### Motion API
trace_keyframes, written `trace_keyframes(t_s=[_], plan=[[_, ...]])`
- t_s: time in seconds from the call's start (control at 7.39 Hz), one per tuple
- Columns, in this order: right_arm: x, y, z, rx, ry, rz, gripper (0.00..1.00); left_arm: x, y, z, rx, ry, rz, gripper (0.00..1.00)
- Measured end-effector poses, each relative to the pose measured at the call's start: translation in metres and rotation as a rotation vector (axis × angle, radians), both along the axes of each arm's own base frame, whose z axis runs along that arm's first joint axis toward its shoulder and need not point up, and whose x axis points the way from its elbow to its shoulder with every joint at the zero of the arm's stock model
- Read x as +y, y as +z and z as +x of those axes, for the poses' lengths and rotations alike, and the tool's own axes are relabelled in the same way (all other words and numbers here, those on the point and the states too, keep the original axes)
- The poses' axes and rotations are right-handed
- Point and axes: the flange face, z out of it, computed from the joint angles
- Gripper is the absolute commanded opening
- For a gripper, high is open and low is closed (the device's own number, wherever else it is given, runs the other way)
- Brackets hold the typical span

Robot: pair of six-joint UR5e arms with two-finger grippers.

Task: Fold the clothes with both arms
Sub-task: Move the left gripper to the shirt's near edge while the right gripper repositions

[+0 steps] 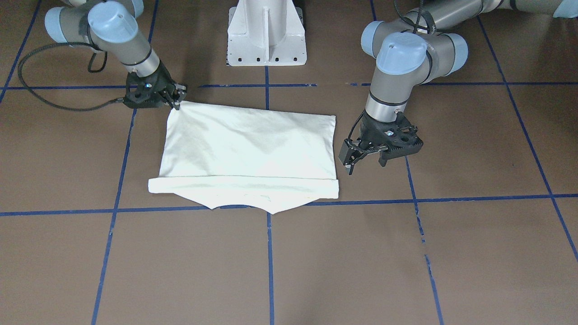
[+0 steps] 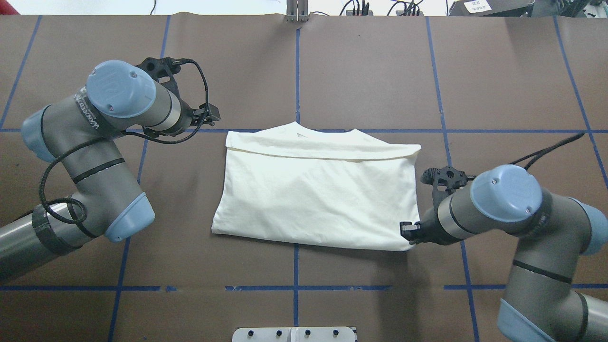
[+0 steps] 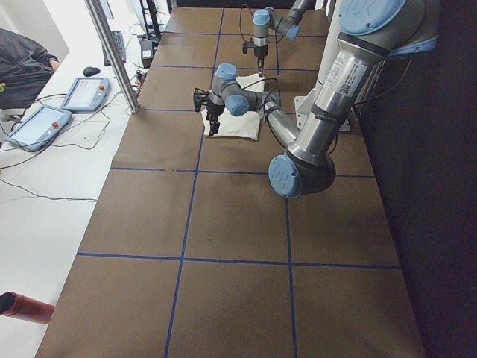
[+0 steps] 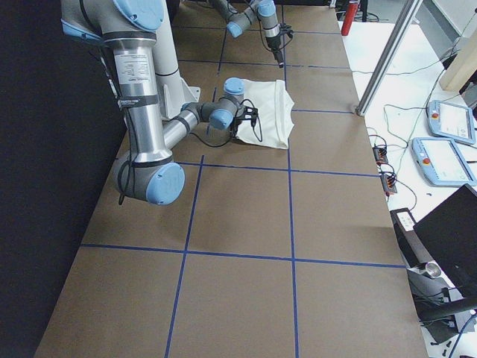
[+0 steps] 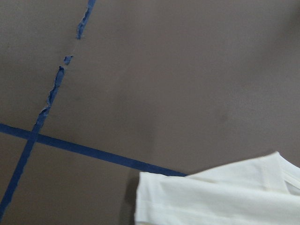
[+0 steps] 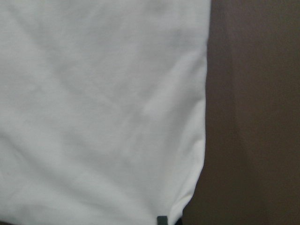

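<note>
The cream-white T-shirt (image 2: 313, 194) lies folded into a rough rectangle, plain pale side up, with its neckline (image 2: 298, 126) at the far edge. The cat print and lettering are hidden. My right gripper (image 1: 177, 104) is shut on the shirt's near corner on my right, which is pulled up slightly; it also shows in the overhead view (image 2: 408, 233). The right wrist view shows the cloth (image 6: 103, 108) close below. My left gripper (image 1: 365, 161) is open and empty, hovering just off the shirt's far edge on my left (image 2: 210, 115). The left wrist view shows mostly the table, with that shirt corner (image 5: 211, 199) at the lower right.
Brown table cover (image 2: 361, 71) with blue tape grid lines (image 2: 297, 266). The white central pedestal (image 1: 266, 34) stands behind the shirt on the robot's side. Teach pendants (image 3: 45, 119) and cables lie on a side bench beyond the table's far edge.
</note>
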Motion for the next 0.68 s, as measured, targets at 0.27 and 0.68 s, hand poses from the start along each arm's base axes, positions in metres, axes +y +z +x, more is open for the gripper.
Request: trace_keyframes(t_s=[0.27,0.68], plan=[[0.082,-0.009,0.005,0.001,-0.075,-0.071,0.99,0.005,0.000,0.007,-0.005,0.004,0.007,1.00],[0.107,-0.039,0.011,-0.052,-0.064,-0.065,1.00,0.026,-0.006,0.025,0.018,0.030,-0.005,1.00]])
